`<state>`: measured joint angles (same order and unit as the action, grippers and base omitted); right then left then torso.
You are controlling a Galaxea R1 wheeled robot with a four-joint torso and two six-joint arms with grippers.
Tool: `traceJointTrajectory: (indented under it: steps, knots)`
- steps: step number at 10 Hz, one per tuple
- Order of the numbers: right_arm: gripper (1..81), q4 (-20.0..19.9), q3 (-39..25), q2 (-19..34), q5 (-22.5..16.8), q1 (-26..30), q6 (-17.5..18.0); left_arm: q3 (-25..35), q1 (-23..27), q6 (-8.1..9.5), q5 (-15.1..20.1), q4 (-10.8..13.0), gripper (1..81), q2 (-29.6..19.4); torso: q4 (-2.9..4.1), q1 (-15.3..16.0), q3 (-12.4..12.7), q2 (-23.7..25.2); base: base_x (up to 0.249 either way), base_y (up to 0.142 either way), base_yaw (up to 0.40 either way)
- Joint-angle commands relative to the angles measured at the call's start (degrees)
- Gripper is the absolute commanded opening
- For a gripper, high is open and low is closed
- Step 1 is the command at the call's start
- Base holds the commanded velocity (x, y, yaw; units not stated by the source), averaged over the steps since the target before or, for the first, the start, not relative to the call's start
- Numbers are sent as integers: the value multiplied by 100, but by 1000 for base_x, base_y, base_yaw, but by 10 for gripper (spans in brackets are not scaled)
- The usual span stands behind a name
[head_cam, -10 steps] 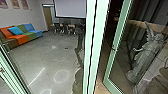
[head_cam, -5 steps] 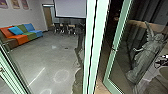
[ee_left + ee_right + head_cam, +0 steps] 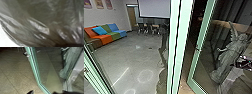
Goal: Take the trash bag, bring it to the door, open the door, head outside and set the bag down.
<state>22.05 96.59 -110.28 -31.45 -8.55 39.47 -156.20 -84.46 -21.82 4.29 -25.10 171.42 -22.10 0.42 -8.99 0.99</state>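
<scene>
Closer in from the head view's right edge, the right tool (image 3: 241, 64) reaches as a larger dark shape, where half a second earlier only a thin piece shows. It overlaps the lower part of the winged statue (image 3: 230, 53). How far apart its jaws stand, or whether it has hold of anything, I cannot tell.

For the task, this looks like the free arm being brought round to the glass door (image 3: 192, 72), perhaps to push it wider. That door already looks ajar: a strip of ground shows between it and the green door post (image 3: 181, 37), and the right wrist view has its handle (image 3: 26, 54) near paving (image 3: 15, 74).

The trash bag (image 3: 37, 11) is up close at the left wrist, its dark plastic creased and shiny; I judge it is being carried, though I cannot tell how the left tool grips it.

Otherwise the head view matches the earlier frame: door, statue and coloured sofa (image 3: 105, 37) keep their places, so the base seems at rest.
</scene>
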Motion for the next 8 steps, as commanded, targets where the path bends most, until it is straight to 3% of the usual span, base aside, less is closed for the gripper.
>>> traceJointTrajectory:
  steps: [1, 2, 3, 6, 7, 8]
  knots:
    - [811, -1159, -1831, 1074, -441, -352, 51, 45, 214, -33, 406, 5, 10, 33, 0, 0, 0, 0, 0, 0, 0]
    - [811, -1133, -2257, 1154, -336, -1002, 148, 45, 214, -42, 388, 5, 10, 33, 0, 0, 0, 0, 0, 0, 0]
    - [811, -1124, -2444, 1163, 7, -1592, 201, 37, 214, -42, 379, 14, 10, 41, 0, 0, 0, 0, 0, 0, 0]
    - [811, -976, -2708, 962, 1989, -3819, 184, 37, 223, -50, 265, 23, 10, 41, 0, 0, 0, 0, 0, 0, 0]
    - [811, -852, -2629, 751, 2519, -4429, 184, 19, 223, -50, 265, 23, 10, 41, 0, 0, 0, 0, 0, 0, 0]
    - [811, -843, -2602, 671, 2662, -4740, 175, 19, 223, -50, 265, 23, 10, 41, 0, 0, 0, 0, 0, 0, 0]
